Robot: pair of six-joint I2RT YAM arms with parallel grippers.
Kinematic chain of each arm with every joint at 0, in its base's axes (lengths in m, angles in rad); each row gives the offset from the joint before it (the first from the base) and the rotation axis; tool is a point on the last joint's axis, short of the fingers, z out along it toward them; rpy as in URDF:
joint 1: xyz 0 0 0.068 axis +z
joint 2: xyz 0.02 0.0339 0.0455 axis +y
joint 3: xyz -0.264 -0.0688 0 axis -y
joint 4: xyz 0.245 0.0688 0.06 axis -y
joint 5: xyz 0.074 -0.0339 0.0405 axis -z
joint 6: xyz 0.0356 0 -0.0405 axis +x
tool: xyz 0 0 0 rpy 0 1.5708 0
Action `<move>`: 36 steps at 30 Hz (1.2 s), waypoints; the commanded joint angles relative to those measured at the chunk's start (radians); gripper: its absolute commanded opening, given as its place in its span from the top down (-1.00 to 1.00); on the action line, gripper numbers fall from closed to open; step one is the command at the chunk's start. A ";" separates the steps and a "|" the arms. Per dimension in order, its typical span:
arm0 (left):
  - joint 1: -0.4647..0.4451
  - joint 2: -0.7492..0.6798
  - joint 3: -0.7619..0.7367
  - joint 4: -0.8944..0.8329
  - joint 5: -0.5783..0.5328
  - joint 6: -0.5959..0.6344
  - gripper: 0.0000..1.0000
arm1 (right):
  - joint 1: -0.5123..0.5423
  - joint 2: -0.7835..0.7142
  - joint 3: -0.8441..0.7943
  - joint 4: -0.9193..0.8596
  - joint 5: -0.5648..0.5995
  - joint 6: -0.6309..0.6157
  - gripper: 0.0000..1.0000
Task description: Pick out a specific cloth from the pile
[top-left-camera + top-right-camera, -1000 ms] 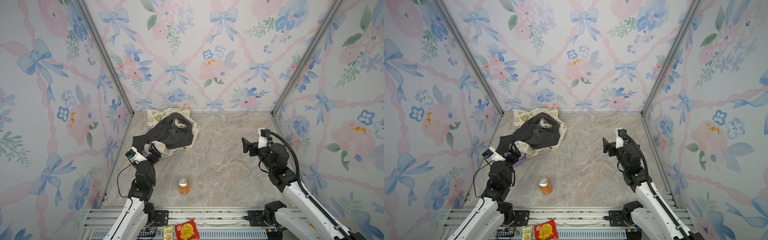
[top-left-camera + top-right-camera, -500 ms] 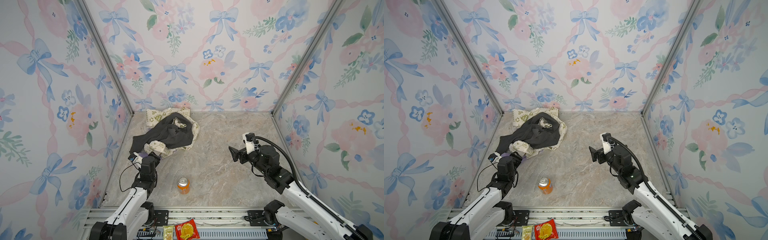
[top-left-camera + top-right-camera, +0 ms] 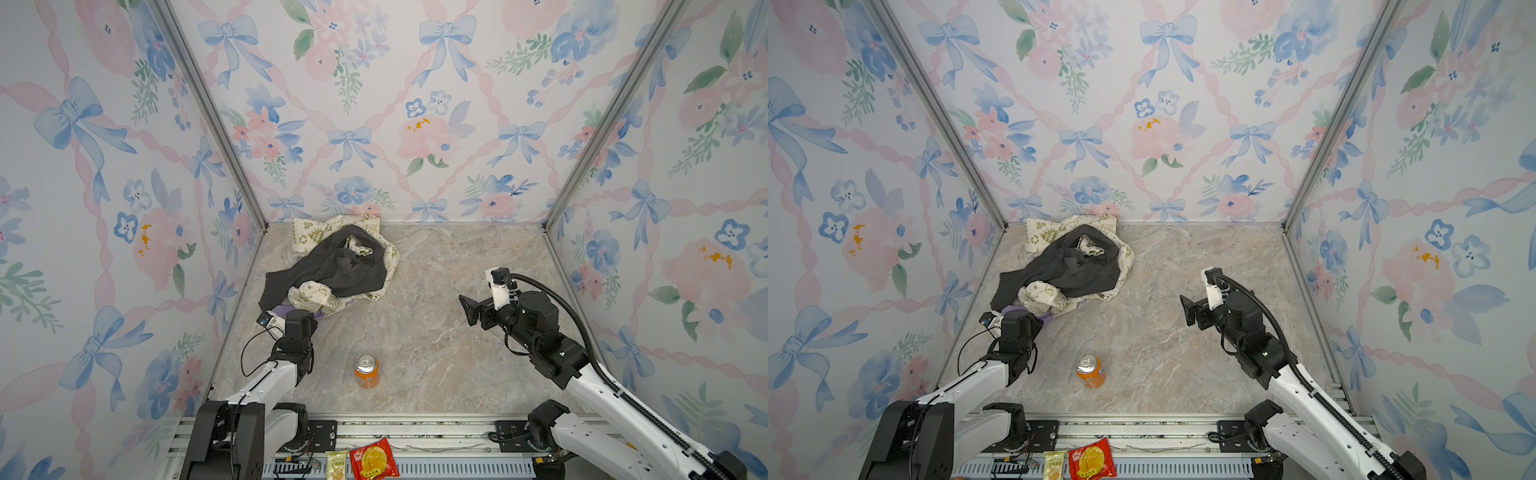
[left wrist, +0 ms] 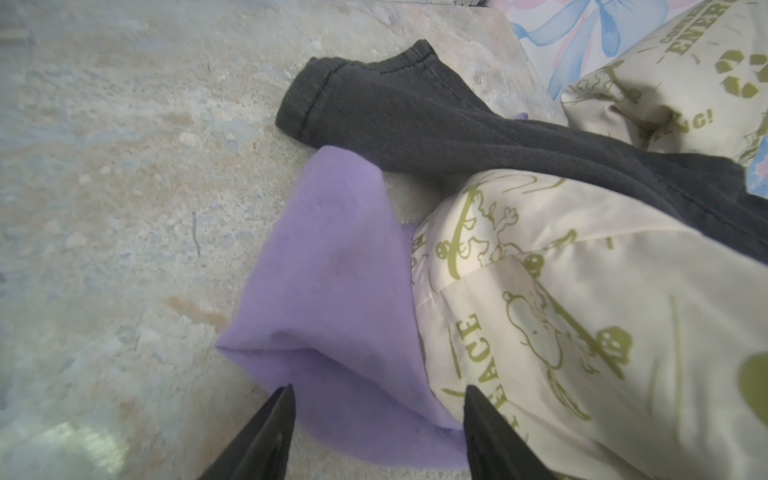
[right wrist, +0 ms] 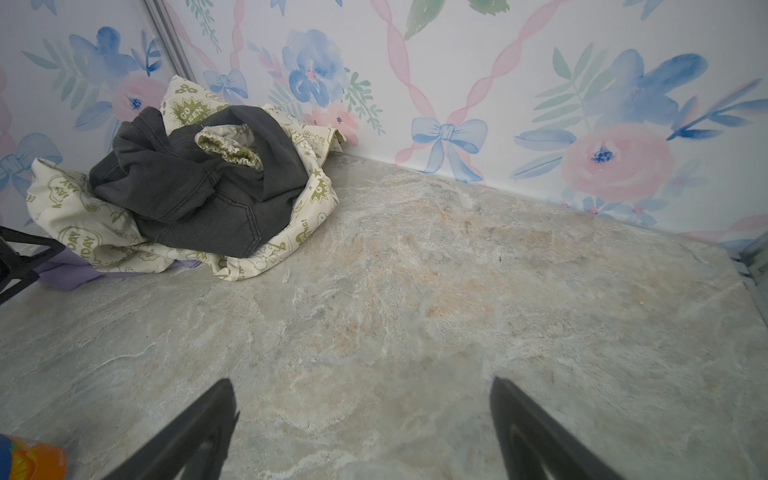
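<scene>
Marble floor (image 4: 124,166): left fingers (image 4: 257,436) part-open astride lilac cloth (image 4: 332,270); right fingers (image 5: 191,428) wide, empty.

The pile (image 3: 338,266) fills the far left corner, against the back wall (image 3: 415,124) and near the left wall (image 3: 124,208), so little room is left behind it or at its left. The middle and right of the marble-look floor (image 3: 457,270) are bare, and the right gripper (image 5: 361,380), jaws wide, has nothing before it. An upright orange can (image 3: 366,371) stands alone near the front, well apart from the pile. At the pile's near edge the lilac cloth (image 4: 332,270) sticks out onto bare floor, between the parted jaws of the left gripper (image 4: 376,390). The cream printed cloth (image 4: 561,311) bulges over one side of it, and the dark grey garment (image 4: 415,124) crosses its far end.
</scene>
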 commanded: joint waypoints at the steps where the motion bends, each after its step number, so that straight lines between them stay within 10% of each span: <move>1: 0.014 0.039 0.030 0.048 0.036 0.014 -0.28 | 0.011 -0.025 0.031 -0.030 0.021 -0.011 -0.94; 11: 0.032 0.176 0.070 0.092 0.075 0.004 0.00 | 0.011 -0.057 0.032 -0.065 0.034 -0.022 -0.94; 23: 0.038 0.209 0.087 0.115 0.096 0.012 0.93 | 0.011 -0.079 0.025 -0.090 0.055 -0.040 -0.94; 36: 0.038 0.070 0.131 0.088 0.124 -0.003 1.00 | 0.009 -0.105 0.018 -0.097 0.065 -0.045 -0.94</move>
